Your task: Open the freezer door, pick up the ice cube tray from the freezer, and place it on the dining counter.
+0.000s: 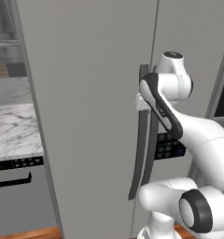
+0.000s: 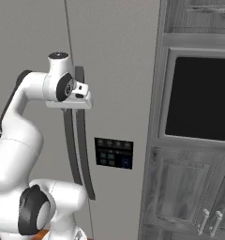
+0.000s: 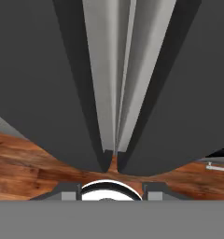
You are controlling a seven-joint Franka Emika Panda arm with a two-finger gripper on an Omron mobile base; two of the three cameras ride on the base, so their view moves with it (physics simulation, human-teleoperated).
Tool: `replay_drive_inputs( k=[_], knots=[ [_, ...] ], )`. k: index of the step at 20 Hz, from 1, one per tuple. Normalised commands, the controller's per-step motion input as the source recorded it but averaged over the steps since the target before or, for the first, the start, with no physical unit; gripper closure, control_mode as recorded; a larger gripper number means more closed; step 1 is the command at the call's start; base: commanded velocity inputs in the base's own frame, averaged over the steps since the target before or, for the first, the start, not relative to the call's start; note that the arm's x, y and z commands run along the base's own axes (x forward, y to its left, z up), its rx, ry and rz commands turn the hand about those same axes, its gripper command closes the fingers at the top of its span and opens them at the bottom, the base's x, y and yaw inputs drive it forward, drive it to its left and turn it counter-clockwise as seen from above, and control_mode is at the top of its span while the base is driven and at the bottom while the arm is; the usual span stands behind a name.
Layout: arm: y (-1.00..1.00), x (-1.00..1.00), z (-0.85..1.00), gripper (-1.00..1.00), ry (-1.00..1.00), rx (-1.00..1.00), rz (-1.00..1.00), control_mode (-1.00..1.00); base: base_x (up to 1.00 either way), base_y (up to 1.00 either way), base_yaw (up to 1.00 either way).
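The step in hand is the first one, opening the freezer: the tall plain matte grey freezer door [image 1: 93,116] looks shut, flush beside its matching grey neighbour with the dark button panel [image 2: 114,153]. The white arm's two-finger tool [image 1: 141,103] is up at the upper part of the pair of long handles, which run side by side along the seam between the doors. In the hand view, looking down along them towards the brown wooden floor [image 3: 20,165], the freezer door's long dark curved bar handle [image 3: 53,84] looms large and close. Whether the tool's fingers stand apart or are clamped on that bar I cannot tell. The pale blue ice cube tray is presumably inside, behind the shut door. Next, I judge, the tool needs a sure hold on the left-hand bar, not its twin, followed by a pull along the door's arc.
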Motion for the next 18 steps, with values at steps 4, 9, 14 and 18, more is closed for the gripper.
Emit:
replay_drive_inputs(
  k=[4, 9, 14, 18],
  knots=[
    [0.00, -0.18, 0.00, -1.00, 0.00, 0.00, -0.01, -1.00, 0.00, 0.00, 0.00],
    [-0.02, -0.87, 0.00, -1.00, 0.00, 0.00, -0.08, -1.00, 0.00, 0.00, 0.00],
    [-0.04, -0.98, 0.00, -1.00, 0.00, 0.00, -0.10, -1.00, 0.00, 0.00, 0.00],
    [-0.04, -0.59, 0.00, -1.00, 0.00, 0.00, -0.09, -1.00, 0.00, 0.00, 0.00]
  ],
)
